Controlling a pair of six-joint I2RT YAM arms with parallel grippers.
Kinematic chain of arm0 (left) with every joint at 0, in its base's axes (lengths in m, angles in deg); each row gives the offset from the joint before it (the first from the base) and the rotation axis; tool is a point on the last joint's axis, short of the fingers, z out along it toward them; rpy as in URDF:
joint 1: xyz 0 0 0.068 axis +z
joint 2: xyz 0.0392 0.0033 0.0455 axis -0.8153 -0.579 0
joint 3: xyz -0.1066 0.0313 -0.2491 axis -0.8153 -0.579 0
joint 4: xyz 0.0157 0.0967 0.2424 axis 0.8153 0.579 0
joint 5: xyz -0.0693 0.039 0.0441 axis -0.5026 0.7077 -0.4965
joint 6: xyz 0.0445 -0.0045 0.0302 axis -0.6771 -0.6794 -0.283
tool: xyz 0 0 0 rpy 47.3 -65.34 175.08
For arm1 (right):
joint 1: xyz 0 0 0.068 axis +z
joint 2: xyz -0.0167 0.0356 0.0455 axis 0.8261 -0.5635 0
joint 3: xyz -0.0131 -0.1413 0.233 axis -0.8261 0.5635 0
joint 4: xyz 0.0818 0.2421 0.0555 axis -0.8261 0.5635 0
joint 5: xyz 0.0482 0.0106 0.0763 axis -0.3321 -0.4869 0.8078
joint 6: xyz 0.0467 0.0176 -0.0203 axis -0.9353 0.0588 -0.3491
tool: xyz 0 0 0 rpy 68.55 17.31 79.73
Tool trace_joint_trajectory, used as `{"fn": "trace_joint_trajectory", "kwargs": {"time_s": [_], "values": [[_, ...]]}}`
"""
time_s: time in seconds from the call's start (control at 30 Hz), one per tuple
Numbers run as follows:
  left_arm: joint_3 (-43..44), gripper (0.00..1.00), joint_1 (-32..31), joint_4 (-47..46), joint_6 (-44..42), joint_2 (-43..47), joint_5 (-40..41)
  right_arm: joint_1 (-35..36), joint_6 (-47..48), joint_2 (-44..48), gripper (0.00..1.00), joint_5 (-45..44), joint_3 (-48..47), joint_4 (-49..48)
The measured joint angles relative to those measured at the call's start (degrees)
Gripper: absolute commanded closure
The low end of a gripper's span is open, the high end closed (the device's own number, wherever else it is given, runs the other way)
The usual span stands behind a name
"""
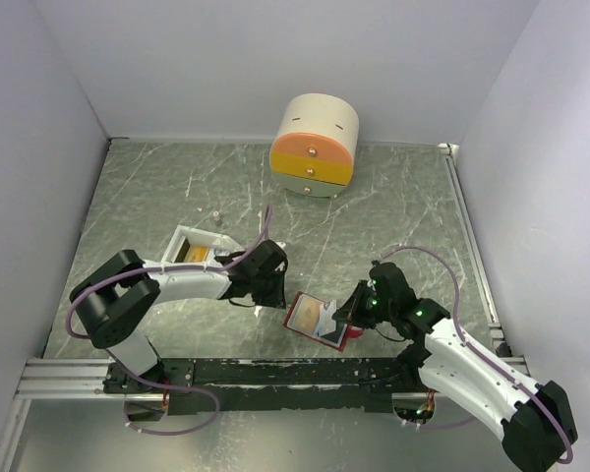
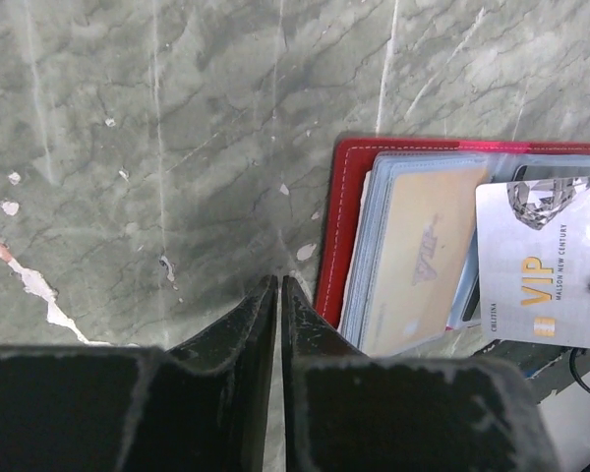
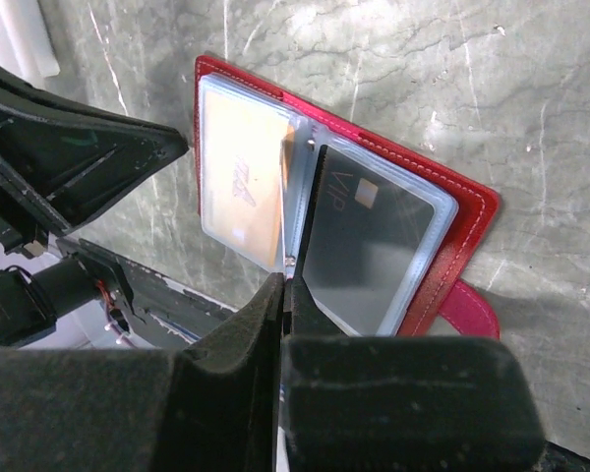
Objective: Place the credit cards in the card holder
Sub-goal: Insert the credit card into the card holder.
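Well, the left hand (image 2: 278, 287) has its two dark fingers all but together. Only a sliver of a gap shows between them, with nothing caught in it. Its tips hang over the bare marbled table (image 2: 128, 147), just beside the left edge of the card holder (image 2: 336, 226).

The right hand (image 3: 285, 281) is pressed fully together, its tips raised above the open holder. It holds a pale VIP card.

The red holder lies open on the table between the two hands, towards the front. A gold card (image 2: 413, 256) sits tucked in a sleeve on its left half. The pale VIP card (image 2: 536, 265) is held over the right half and looks raised off the holder on the right hand's side.

Further out, a white tray (image 1: 182, 239) rests on the table behind the left arm with something yellow in it. A round cream-and-orange drawer box (image 1: 315, 143) stands at the far wall, well apart from everything.
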Motion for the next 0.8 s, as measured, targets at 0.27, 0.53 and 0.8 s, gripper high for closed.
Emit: {"fn": "trace_joint_trajectory", "kwargs": {"time_s": [0.27,0.53,0.8], "values": [[-2.03,0.85,-0.33,-1.99,0.7,1.22,-0.52,0.0,-0.44,-0.2,1.0,0.0,0.72,-0.28],[-2.29,0.85,-2.45,-2.6,1.7,1.22,-0.68,0.0,-0.5,0.81,1.0,-0.07,0.72,0.11],[-2.29,0.85,-3.34,-2.56,2.21,1.22,-0.63,0.0,-0.81,2.16,1.0,-0.48,0.72,1.11]]}}
